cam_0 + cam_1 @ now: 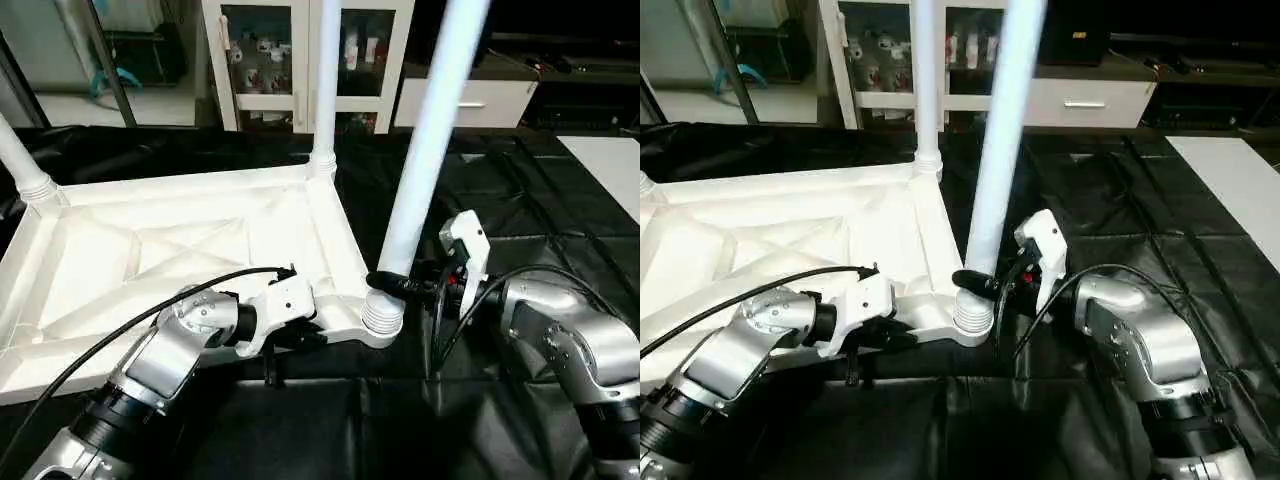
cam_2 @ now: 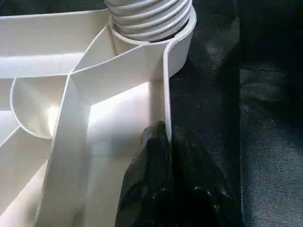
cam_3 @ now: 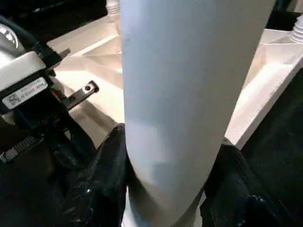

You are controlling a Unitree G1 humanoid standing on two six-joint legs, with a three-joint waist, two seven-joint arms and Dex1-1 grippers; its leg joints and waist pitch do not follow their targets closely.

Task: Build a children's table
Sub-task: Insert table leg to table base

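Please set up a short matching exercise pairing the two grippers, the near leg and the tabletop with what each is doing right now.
1. left gripper
2. right gripper
3. near leg
4. tabletop

a. lies ribs-up on the black cover
b. clamps the tabletop's edge wall
c. stands tilted in the near corner socket
d. grips the leg's base

Pairs: 1-b, 2-d, 3-c, 4-a

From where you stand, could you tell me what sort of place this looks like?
Probably an indoor lab or workroom: a glass-door cabinet of small items, a low drawer unit, and a black sheet under the upturned tabletop.
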